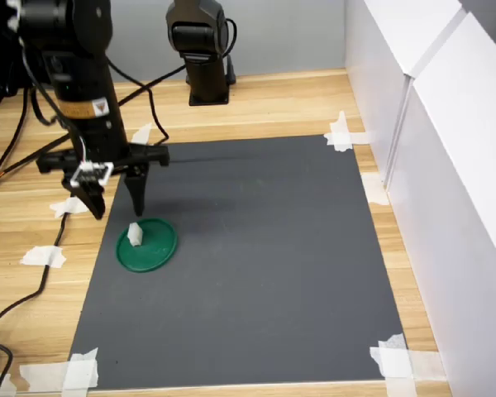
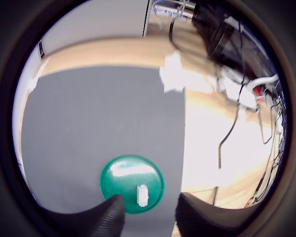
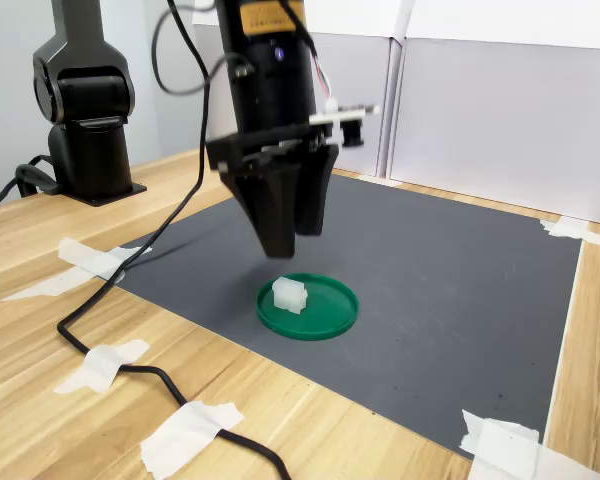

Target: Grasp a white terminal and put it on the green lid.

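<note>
The green lid lies flat on the dark mat, near the mat's edge at the first exterior view's left. The white terminal stands on the lid, close to its rim; both also show in the wrist view as the terminal on the lid, and in the second exterior view as the terminal on the lid. My gripper hangs just above the lid, open, with nothing between its fingers. In the second exterior view my gripper is clear of the terminal. The wrist view places my gripper over the terminal.
A dark grey mat is taped to the wooden table, with a torn white tape piece at a corner. A second black arm base stands at the back. White panels wall off the first exterior view's right. A black cable runs along the table.
</note>
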